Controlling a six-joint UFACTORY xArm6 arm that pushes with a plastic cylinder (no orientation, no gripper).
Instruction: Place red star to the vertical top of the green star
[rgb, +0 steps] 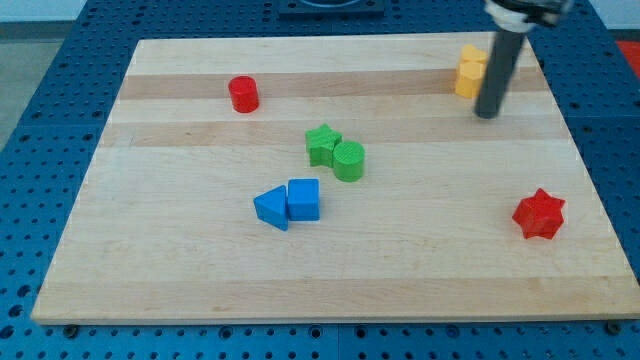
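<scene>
Red star (539, 214) sits flat near the view's right edge of the wooden worktop (200, 290), lower right; its points spread evenly, so no long axis can be made out. Green star (322, 144) lies well apart toward the centre, touching a green cylinder (349, 160) at its lower right. Below them, a blue triangle (271, 208) and blue cube (304, 199) touch. Red cylinder (243, 94) stands upper left. Yellow blocks (470, 70), shapes unclear, sit upper right. My tip (487, 113) rests just beside them, above the red star and well apart from it. No jaws on this rod.
</scene>
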